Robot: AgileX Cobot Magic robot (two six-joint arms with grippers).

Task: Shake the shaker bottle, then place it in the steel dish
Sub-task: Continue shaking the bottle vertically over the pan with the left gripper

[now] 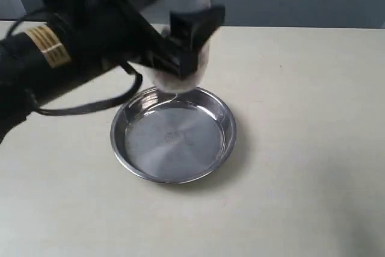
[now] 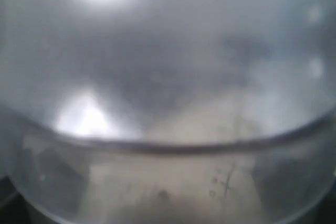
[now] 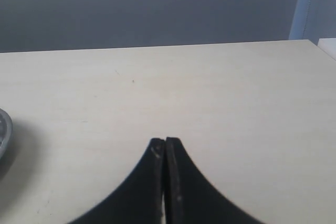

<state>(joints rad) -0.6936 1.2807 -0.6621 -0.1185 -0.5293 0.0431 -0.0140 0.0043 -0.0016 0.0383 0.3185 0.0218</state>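
Note:
The shaker bottle (image 1: pixel 174 76), clear and motion-blurred, is held in the air above the far rim of the steel dish (image 1: pixel 129 148). My left gripper (image 1: pixel 183 40) is shut on it, black fingers either side of its body. In the left wrist view the bottle (image 2: pixel 168 77) fills the whole picture as a frosted blur, and the fingers are hidden. The dish stands round and shiny on the table with nothing in it; a sliver of its rim (image 3: pixel 2 129) shows in the right wrist view. My right gripper (image 3: pixel 165 141) is shut on nothing, over bare table, outside the exterior view.
A black cable (image 1: pixel 90 108) from the left arm loops down beside the dish's left rim. The pale tabletop (image 1: pixel 301 148) stretches right of the dish, with a grey wall (image 3: pixel 157 9) behind its far edge.

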